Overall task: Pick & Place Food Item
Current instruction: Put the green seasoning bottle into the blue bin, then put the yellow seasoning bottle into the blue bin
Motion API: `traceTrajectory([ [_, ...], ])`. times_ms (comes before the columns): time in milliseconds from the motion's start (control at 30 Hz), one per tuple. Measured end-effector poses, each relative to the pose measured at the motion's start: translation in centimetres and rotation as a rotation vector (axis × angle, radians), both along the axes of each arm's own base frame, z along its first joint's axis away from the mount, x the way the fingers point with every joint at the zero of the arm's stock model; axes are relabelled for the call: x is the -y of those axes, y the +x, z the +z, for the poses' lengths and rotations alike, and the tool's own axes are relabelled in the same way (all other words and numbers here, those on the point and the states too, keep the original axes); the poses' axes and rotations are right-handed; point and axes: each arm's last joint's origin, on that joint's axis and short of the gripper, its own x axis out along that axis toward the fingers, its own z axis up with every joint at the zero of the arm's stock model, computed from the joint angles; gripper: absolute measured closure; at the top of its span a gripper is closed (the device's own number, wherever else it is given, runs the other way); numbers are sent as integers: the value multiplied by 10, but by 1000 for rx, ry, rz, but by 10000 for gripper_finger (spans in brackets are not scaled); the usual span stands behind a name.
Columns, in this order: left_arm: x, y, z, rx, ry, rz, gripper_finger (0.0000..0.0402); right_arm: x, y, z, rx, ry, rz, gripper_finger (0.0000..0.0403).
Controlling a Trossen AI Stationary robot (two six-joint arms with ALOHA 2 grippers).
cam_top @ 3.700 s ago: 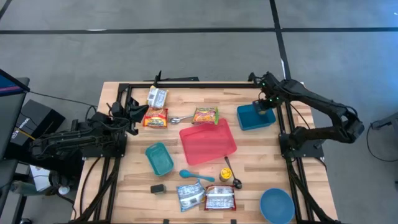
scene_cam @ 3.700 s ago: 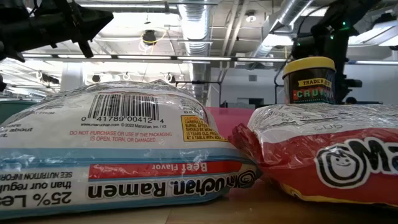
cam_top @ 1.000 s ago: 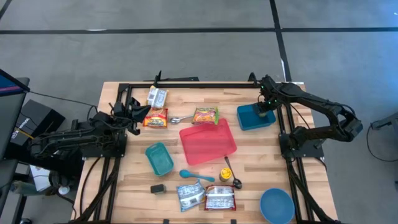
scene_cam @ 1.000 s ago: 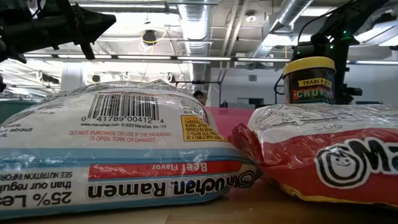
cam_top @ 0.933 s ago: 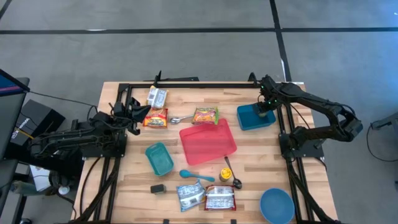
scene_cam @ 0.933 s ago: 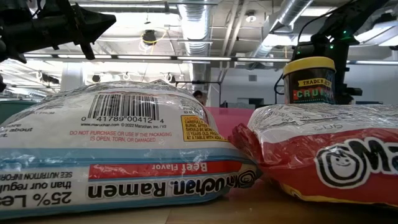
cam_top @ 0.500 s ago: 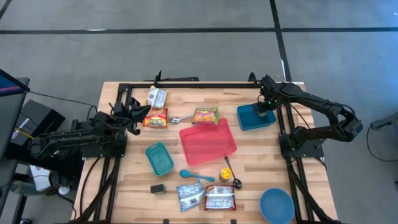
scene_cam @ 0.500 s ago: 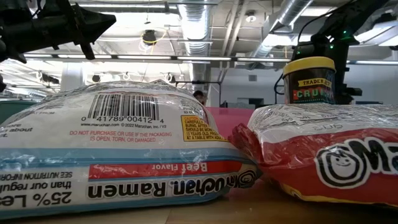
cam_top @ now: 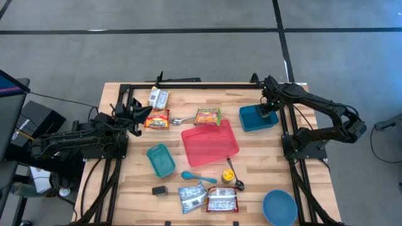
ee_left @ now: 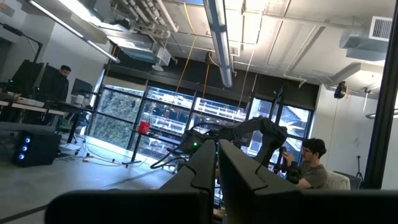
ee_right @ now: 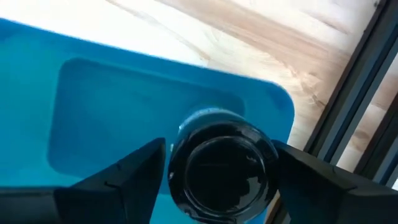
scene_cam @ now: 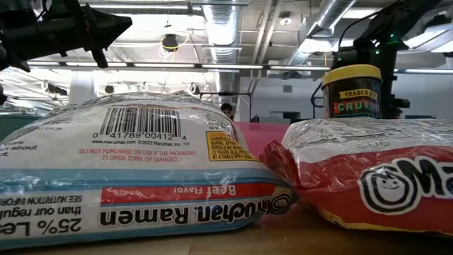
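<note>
The right gripper [ee_right: 219, 147] hangs over the jar [ee_right: 221, 168] with its fingers [ee_right: 124, 180] spread to either side; I cannot tell if the pads touch the glass. The jar stands upright inside the blue tray [ee_right: 112, 99], close to one corner, so I judge the placing all but done.

The risk lies in the retreat. The fingers sit very near the jar's sides, and a lift that goes up crooked, or swings sideways too soon, could catch the lid and tip the jar against the tray's wall or over it onto the table [ee_right: 261, 56]. A knock could also shove the light tray toward the dark rail [ee_right: 354, 93] just beyond.

Far across the table, the left gripper [cam_top: 135, 113] waits, fingers together, by the ramen packs
</note>
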Motion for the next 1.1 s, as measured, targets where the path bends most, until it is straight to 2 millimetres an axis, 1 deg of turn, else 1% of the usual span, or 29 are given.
traceTrajectory([
  [167, 0, 0, 0, 0, 0, 0, 389, 4, 4, 13, 27, -31, 3, 126],
  [433, 0, 0, 0, 0, 0, 0, 389, 4, 10, 30, 42, -45, 19, 126],
  [800, 0, 0, 0, 0, 0, 0, 389, 8, 23, 56, 118, -132, 61, 126],
  [967, 0, 0, 0, 0, 0, 0, 389, 4, 33, 64, 153, -165, 108, 126],
  [1100, 0, 0, 0, 0, 0, 0, 389, -4, 43, 67, 177, -180, 164, 126],
])
